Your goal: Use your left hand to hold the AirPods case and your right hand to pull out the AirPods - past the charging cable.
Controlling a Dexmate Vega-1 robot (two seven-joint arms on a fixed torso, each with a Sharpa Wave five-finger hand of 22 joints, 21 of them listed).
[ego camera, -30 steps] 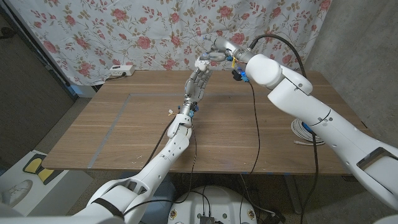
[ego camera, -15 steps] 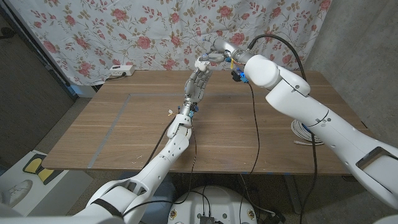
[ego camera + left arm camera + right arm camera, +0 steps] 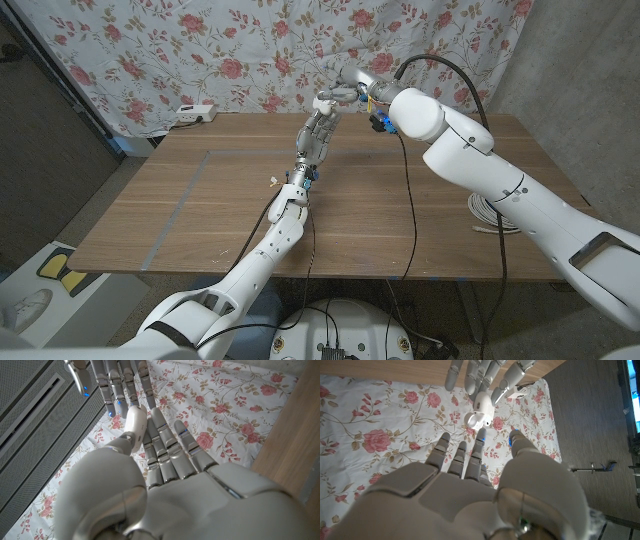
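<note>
Floral curtain (image 3: 200, 45) backdrop, wooden table (image 3: 200, 200) below. Left hand (image 3: 318, 130) raised near far edge, pinching white AirPods case (image 3: 135, 424) at fingertips. Right hand (image 3: 345, 85) just beside, fingers spread, empty. Risk: thin pinch, pull could tip or drop case.

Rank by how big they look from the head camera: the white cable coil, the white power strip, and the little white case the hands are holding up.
1. Cable coil, largest.
2. Power strip.
3. AirPods case, smallest, held in the left hand.
The coil lies nearer the camera, so true sizes are unsure.
</note>
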